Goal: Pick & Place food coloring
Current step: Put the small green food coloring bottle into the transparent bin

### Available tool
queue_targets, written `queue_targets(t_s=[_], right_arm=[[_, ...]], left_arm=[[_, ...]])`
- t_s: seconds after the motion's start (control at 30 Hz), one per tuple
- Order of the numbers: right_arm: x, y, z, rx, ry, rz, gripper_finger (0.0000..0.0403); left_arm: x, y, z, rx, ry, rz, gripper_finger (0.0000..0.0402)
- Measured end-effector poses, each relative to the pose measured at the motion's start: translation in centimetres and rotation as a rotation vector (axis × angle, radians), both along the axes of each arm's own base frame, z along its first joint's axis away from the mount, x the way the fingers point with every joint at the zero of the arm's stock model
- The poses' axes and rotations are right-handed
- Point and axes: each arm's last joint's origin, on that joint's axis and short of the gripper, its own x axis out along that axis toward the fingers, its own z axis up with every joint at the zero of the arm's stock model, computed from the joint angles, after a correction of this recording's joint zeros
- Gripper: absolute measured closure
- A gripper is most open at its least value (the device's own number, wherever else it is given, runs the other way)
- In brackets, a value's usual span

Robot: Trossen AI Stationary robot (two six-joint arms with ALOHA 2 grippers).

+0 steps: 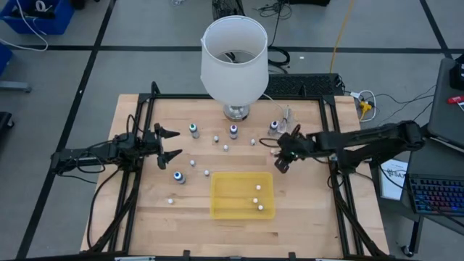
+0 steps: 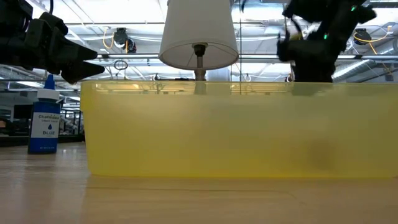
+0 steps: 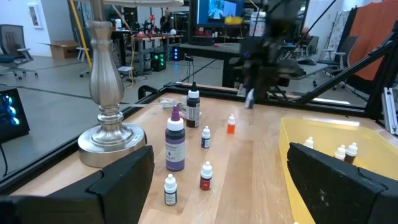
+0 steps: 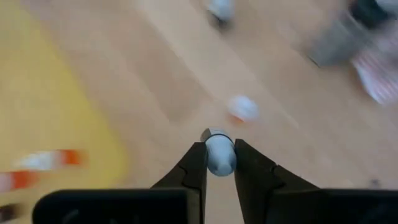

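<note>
small pale-capped food coloring bottle [image 4: 219,154] pinched between the two fingers of the right claw [image 4: 219,163], cap up between the dark tips, lifted off the wood. right claw [image 1: 283,154] clenched on it, hanging over the worktop [image 1: 312,210] toward the right edge, just off the right end of the yellow bin [image 1: 242,194]; seen from the left wrist as a dark blurred shape with a pale bit under it [image 3: 250,98].

more small bottles standing loose on the wood across the middle of the worktop: an orange one [image 3: 231,124], a blue one [image 3: 206,137], a red one [image 3: 206,176], a dark one with white cap [image 3: 170,190]. three tiny bottles already inside the yellow bin [image 3: 323,134], near its right end. larger bottles standing toward the far edge: a purple one [image 3: 175,144], a dark one [image 3: 193,108] behind it; a blue-labelled one [image 2: 45,118] at the left in the low view.

left claw [image 1: 168,144] released, fingers spread wide, waiting near the left edge, holding nothing.

white-shaded lamp [image 1: 233,58] with silver base [image 3: 112,138] at the middle of the far edge. some clear wrapping [image 1: 285,116] lying near the far right corner.
</note>
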Motion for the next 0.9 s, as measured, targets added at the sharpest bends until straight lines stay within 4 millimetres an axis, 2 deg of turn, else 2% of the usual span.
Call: queue_targets(t_s=[0.17, 0.33, 0.5, 0.73, 0.9], right_arm=[[0.6, 2.9, 1.4, -0.064, -0.169, 0.106, 0.0359], [1.3, 5.2, 1.4, -0.061, -0.207, 0.177, 0.0359], [2.9, 7.2, 2.1, -0.060, -0.107, 0.215, 0.0359], [7.1, 10.7, 3.7, -0.059, 0.058, 0.298, 0.0359], [8.3, 12.2, 2.8, -0.005, 0.267, 0.316, 0.0359]], left_arm=[[0.0, 0.0, 0.0, 0.000, 0.000, 0.000, 0.0036], [0.0, 0.0, 0.0, 0.000, -0.001, 0.000, 0.0036], [0.0, 0.0, 0.0, 0.000, 0.000, 0.000, 0.0036], [0.0, 0.0, 0.0, 0.000, 0.000, 0.000, 0.0036], [0.0, 0.0, 0.0, 0.000, -0.001, 0.000, 0.0036]])
